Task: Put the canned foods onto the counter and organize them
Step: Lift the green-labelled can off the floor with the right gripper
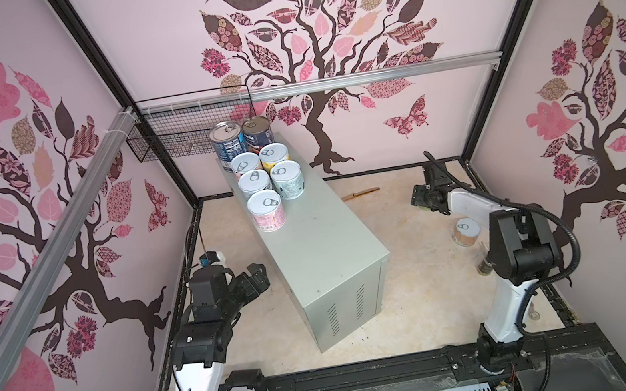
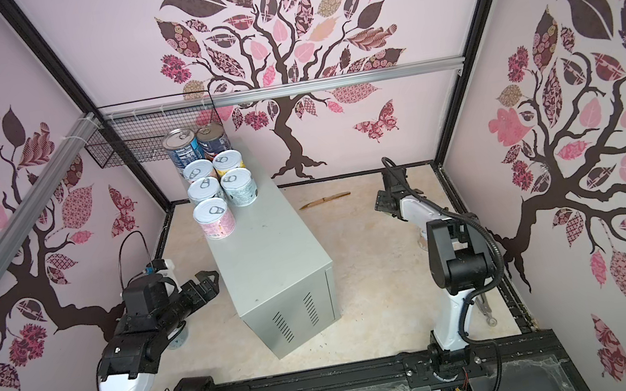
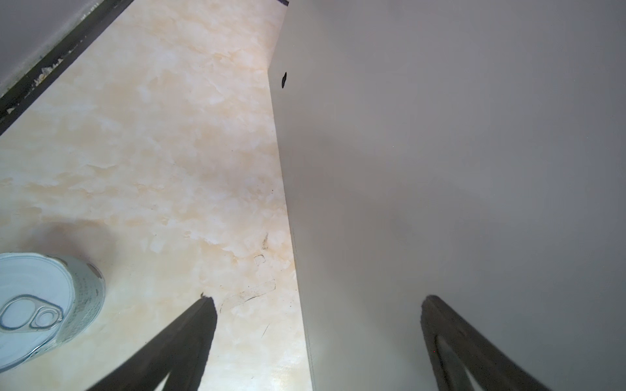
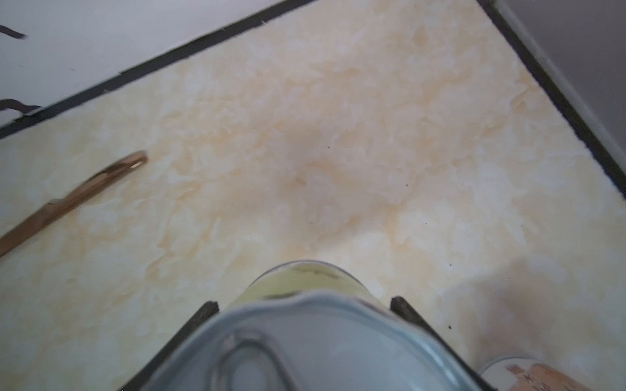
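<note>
The counter (image 1: 323, 245) (image 2: 270, 261) is a long grey metal box in the middle of the floor. On its far end stand two tall tins (image 1: 227, 138) (image 1: 257, 131) and several short white-lidded cans, the nearest pink-labelled (image 1: 266, 208) (image 2: 213, 215). My left gripper (image 1: 259, 275) (image 3: 316, 304) is open and empty, low beside the counter's left side wall (image 3: 440, 169). A pale blue can (image 3: 44, 304) stands on the floor next to it. My right gripper (image 1: 424, 197) (image 4: 305, 303) is shut on a yellow-labelled can (image 4: 305, 342) over the far right floor. A peach-labelled can (image 1: 466, 230) (image 4: 531, 375) stands behind that arm.
A wooden knife (image 1: 359, 193) (image 4: 74, 199) lies on the floor between the counter and my right gripper. A black wire basket (image 1: 183, 127) hangs on the back wall's rail, left of the tall tins. Metal tongs (image 2: 484, 305) lie by the right arm's base. Walls close in on three sides.
</note>
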